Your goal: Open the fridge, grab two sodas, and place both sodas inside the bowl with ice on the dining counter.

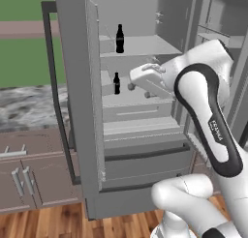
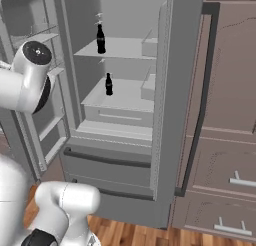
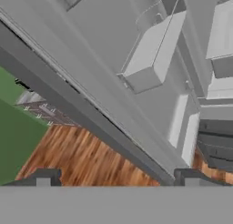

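Steel-grey fridge [image 1: 140, 150] stands with its doors swung wide, left door [image 1: 77, 87] edge-on at 9 o'clock of the cavity; judged as done so the arm can reach the shelves. Upper soda [image 1: 119, 38] stands upright on the upper shelf [image 1: 145, 46], toward its left end, at 12 o'clock of the lower soda [image 1: 116, 83], which stands upright on the shelf below. Both untouched; bottles are the cavity's only visible contents, and the door bins [image 2: 42, 125] look empty. Crisper drawer [image 2: 120, 115] below is closed, contents hidden.

Gripper [image 3: 118, 177] in the hand view: two dark fingertips set far apart, nothing between them, so released and empty. Hand [image 1: 147, 80] hovers just right of the lower soda, at its 3 o'clock, apart from it. Judgement: fridge-opening step finished, first grab pending.

Brown cabinets [image 2: 225, 155] flank the fridge at 3 o'clock.
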Tool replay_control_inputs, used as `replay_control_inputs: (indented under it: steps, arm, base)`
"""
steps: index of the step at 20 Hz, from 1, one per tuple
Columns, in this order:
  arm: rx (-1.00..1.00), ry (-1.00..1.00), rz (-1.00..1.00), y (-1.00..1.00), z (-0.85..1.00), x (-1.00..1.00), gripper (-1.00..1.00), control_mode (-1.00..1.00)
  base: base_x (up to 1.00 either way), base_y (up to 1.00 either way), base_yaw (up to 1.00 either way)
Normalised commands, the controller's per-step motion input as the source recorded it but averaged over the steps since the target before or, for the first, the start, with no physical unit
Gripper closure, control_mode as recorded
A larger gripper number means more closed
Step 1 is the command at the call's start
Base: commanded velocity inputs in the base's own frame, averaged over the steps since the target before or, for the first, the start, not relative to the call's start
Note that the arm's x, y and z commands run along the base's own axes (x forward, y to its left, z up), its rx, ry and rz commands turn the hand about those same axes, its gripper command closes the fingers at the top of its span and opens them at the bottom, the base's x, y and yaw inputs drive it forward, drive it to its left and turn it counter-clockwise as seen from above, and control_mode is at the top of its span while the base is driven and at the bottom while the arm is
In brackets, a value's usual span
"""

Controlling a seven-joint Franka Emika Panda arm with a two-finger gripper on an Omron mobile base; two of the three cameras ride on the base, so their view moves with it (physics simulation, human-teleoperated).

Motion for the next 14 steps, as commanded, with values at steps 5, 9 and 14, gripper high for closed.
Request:
replay_control_inputs:
  steps: [5,9,14]
  arm:
    - [-0.29,-0.09,-0.31,-0.73,0.00,0.00,-1.00,-1.00]
    - [-0.23,-0.11,-0.26,-0.98,-0.01,0.00,-1.00,-1.00]
    - [-0.23,-0.19,-0.23,-0.73,-0.13,0.00,-1.00,-1.00]
  base:
    - [0.00,0.00,0.00]
    - [0.00,0.00,0.00]
    - [0.00,0.00,0.00]
